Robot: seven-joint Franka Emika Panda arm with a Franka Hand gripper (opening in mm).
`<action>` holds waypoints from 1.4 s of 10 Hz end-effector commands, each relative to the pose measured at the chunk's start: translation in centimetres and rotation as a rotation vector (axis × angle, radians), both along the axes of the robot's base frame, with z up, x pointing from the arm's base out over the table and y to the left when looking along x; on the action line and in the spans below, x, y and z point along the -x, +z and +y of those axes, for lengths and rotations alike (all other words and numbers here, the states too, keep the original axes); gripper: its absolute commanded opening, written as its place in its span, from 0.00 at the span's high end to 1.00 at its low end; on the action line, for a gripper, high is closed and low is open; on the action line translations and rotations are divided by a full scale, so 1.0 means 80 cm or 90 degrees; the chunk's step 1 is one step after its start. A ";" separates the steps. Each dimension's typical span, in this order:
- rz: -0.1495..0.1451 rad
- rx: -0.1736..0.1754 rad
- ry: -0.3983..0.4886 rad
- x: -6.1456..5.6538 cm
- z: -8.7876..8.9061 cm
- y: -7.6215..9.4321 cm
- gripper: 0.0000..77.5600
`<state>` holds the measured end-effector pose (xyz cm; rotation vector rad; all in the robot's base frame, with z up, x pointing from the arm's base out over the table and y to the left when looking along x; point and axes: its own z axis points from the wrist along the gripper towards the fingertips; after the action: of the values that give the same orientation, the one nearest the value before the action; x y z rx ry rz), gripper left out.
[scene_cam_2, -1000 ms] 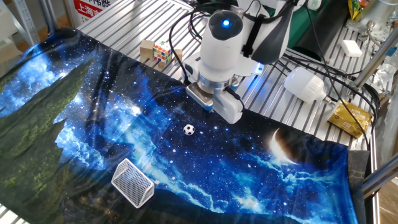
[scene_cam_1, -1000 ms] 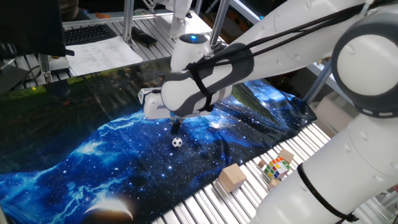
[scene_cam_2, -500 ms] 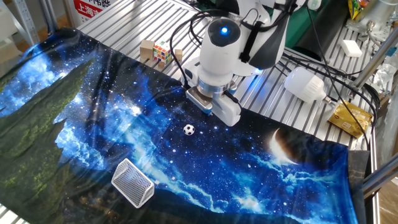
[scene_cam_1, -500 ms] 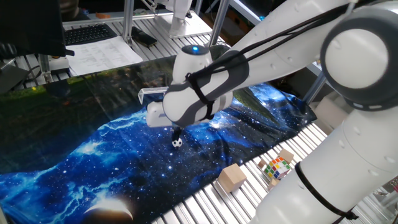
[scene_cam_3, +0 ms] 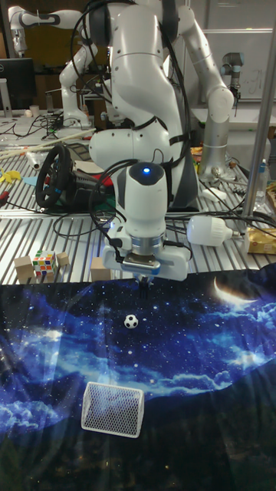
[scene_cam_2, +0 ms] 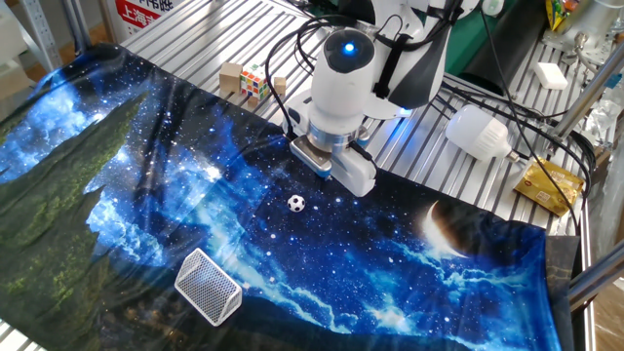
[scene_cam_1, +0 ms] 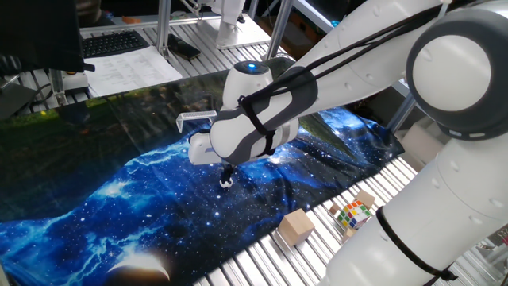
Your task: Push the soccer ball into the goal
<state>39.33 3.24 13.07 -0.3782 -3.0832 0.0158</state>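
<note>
The tool (scene_cam_3: 144, 286) hangs low over the starry blue cloth (scene_cam_2: 390, 263), its dark fingertips seemingly together and holding nothing, though the wrist hides them too much to be sure. The soccer ball (scene_cam_2: 296, 203) lies free on the cloth just beside the tips. It looks light, hard and quick to roll, so nudge it gently, centre-on, from the side away from the goal (scene_cam_2: 208, 286).

Only partly legible text: red sign (scene_cam_2: 139, 13) far behind gripper (scene_cam_2: 327, 168), at the other fixed view's top edge, Chinese characters, looks like "上海", cut off. Paper sheet (scene_cam_1: 131, 67) has print, too small to read. No other labels readable.
</note>
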 end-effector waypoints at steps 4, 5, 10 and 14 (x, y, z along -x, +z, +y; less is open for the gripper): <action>0.017 0.003 -0.009 0.001 0.000 0.000 1.00; 0.018 0.003 -0.010 0.001 0.000 0.000 1.00; 0.029 0.004 0.013 0.001 0.000 0.000 1.00; 0.032 0.006 0.022 0.000 -0.004 -0.004 1.00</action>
<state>39.20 3.14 12.92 -0.3366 -3.0345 0.0341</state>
